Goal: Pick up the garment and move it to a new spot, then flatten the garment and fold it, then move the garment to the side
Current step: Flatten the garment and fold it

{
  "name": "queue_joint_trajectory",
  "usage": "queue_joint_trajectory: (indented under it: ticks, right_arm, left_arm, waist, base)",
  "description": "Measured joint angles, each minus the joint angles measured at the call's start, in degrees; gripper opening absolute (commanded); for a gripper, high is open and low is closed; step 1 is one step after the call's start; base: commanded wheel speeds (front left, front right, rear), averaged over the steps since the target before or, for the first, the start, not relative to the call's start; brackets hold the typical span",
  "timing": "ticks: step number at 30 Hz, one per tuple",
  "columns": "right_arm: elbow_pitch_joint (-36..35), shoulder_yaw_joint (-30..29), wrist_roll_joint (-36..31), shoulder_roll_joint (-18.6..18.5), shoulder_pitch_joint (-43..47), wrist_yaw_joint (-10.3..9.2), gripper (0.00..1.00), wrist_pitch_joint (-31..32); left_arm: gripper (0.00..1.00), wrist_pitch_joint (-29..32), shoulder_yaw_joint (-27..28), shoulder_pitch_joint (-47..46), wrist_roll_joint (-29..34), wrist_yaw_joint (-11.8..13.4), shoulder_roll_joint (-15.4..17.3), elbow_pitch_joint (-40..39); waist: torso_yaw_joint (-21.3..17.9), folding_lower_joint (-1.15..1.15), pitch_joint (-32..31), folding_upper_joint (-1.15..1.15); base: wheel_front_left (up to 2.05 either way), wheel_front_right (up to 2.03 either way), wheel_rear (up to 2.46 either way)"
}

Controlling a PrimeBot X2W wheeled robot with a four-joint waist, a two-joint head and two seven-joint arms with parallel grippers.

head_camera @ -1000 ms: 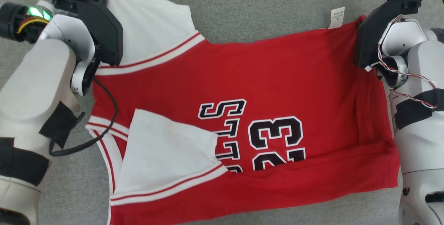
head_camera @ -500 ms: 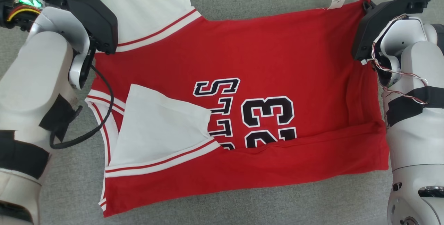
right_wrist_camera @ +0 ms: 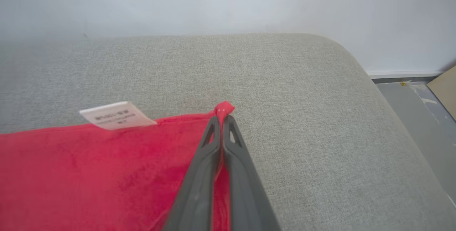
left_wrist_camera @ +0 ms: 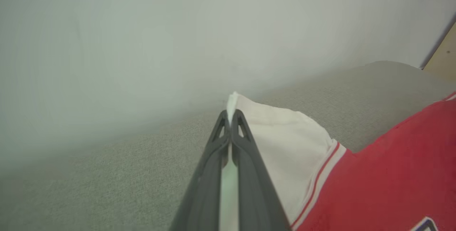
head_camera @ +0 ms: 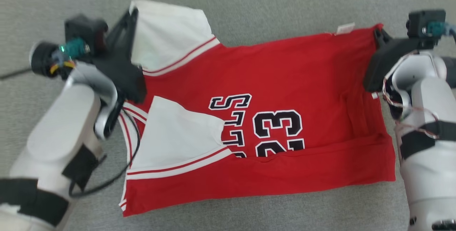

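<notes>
The garment (head_camera: 285, 81) is a red jersey with white sleeves and black "23" lettering, spread across a grey cushion. Its near edge is folded up over the lettering, and one white sleeve (head_camera: 181, 135) lies folded onto the body. My left gripper (head_camera: 132, 10) is shut on the far white sleeve's corner (left_wrist_camera: 233, 99), seen pinched between its fingers in the left wrist view (left_wrist_camera: 231, 117). My right gripper (head_camera: 377, 33) is shut on the far red hem corner (right_wrist_camera: 224, 108), beside a white care label (right_wrist_camera: 114, 115).
The grey cushion (right_wrist_camera: 302, 92) ends in a rounded corner to the right, with grey floor (right_wrist_camera: 420, 106) below it. A pale wall (left_wrist_camera: 178, 28) stands close behind the cushion. A black cable (head_camera: 107, 181) loops from my left forearm over the jersey's edge.
The head camera has shifted, so the whole scene sits lower and more slanted. Both grippers still hold the same far corners, and the far edge looks pulled taut.
</notes>
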Motion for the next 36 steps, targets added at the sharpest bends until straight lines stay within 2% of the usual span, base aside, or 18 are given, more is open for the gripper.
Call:
queue_joint_trajectory:
  ticks: [8,12,19,22,36]
  right_arm:
    - [-9.7,1.2,4.8,-1.3,11.7,0.00,0.00,2.5]
    - [-16.0,0.7,7.4,-1.8,18.2,0.00,0.00,5.3]
    - [-25.3,0.5,6.9,-4.3,27.8,0.00,0.00,11.1]
    - [-26.7,-0.1,6.2,-5.1,29.6,0.00,0.00,12.4]
    - [-27.2,-0.7,2.9,-6.8,33.4,0.00,0.00,13.8]
  left_arm:
    - [0.00,2.7,-0.7,13.7,-3.5,0.5,4.3,-13.0]
    - [0.00,4.2,-0.9,21.6,-5.1,3.1,6.8,-20.5]
    - [0.00,4.4,-0.6,34.5,-7.8,8.8,8.4,-31.2]
    - [0.00,4.2,-0.6,37.8,-8.9,10.7,8.4,-33.9]
    - [0.00,3.6,-0.7,44.8,-10.9,13.7,8.0,-37.6]
  waist:
    - [1.6,0.00,-4.4,0.00]
    - [2.2,-0.01,-6.6,0.00]
    - [3.0,-0.01,-8.7,0.00]
    - [3.2,-0.01,-8.9,0.00]
    - [4.1,0.00,-9.5,0.00]
  base:
    - [0.00,0.00,0.00]
    - [0.00,0.00,0.00]
    - [0.00,0.00,0.00]
    - [0.00,0.00,0.00]
    - [0.00,0.00,0.00]
